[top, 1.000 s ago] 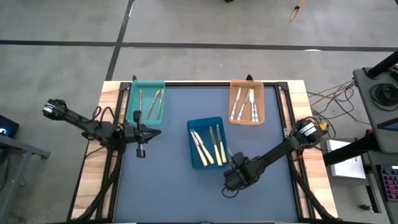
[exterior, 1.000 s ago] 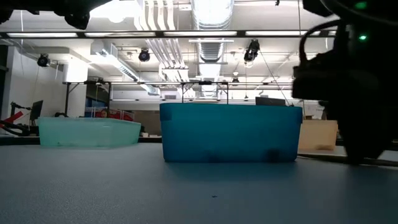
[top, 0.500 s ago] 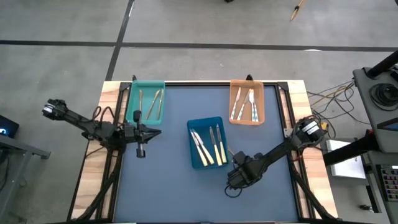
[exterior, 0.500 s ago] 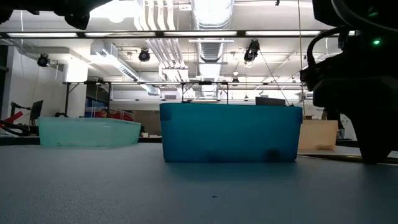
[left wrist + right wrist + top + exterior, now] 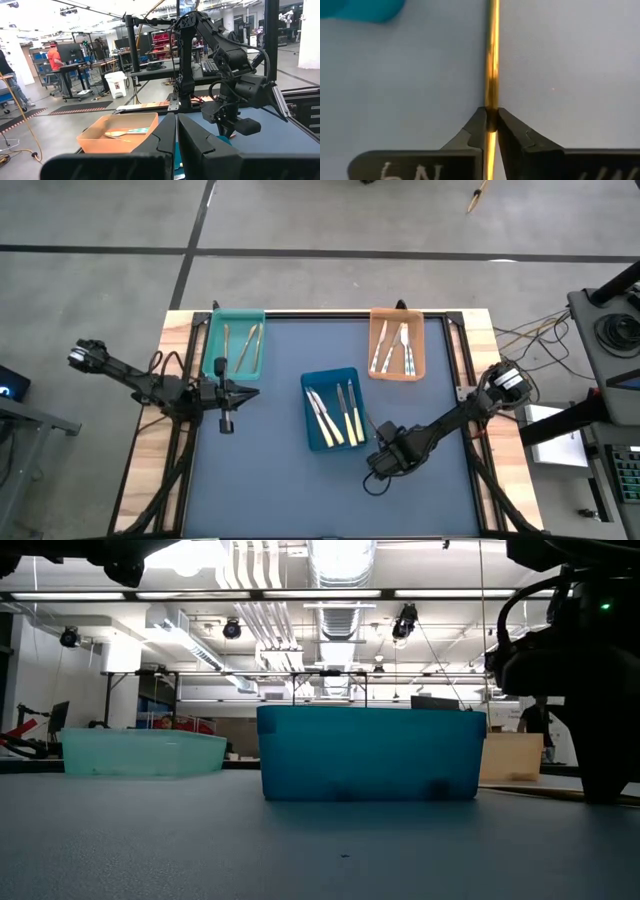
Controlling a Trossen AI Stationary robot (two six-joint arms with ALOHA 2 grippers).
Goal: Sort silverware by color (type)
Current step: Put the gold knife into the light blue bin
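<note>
Silverware, gold-handled piece (image 5: 492, 60): slim gold rod lying on the dark blue worktop (image 5: 270, 470), just right of the blue tray's near right corner; right gripper (image 5: 491, 121) has its fingers clamped on it.
Silverware, sorted so far: cream-handled pieces (image 5: 335, 412) in the blue tray (image 5: 330, 442), middle of the worktop; gold-tan pieces (image 5: 246, 346) in the teal tray (image 5: 235, 317), far left corner; pale-handled pieces (image 5: 394, 348) in the orange tray (image 5: 398, 374), far right.
Right gripper: low over the worktop near the blue tray, arm reaching in from the right edge. In the low view its dark body (image 5: 585, 660) fills the right side and hides the room behind it.
Left gripper (image 5: 226, 423): parked at the left edge, just near of the teal tray; fingers (image 5: 197, 142) together, holding nothing.
Surroundings: wooden worktop border (image 5: 150, 470); cables (image 5: 530, 335) beyond the right edge; grey floor (image 5: 300, 220) on the far side; a person in an orange top (image 5: 54, 59) in the room, seen from the left wrist.
Obstructions: the blue tray's wall (image 5: 370, 755) blocks the low view of what lies beyond it.
</note>
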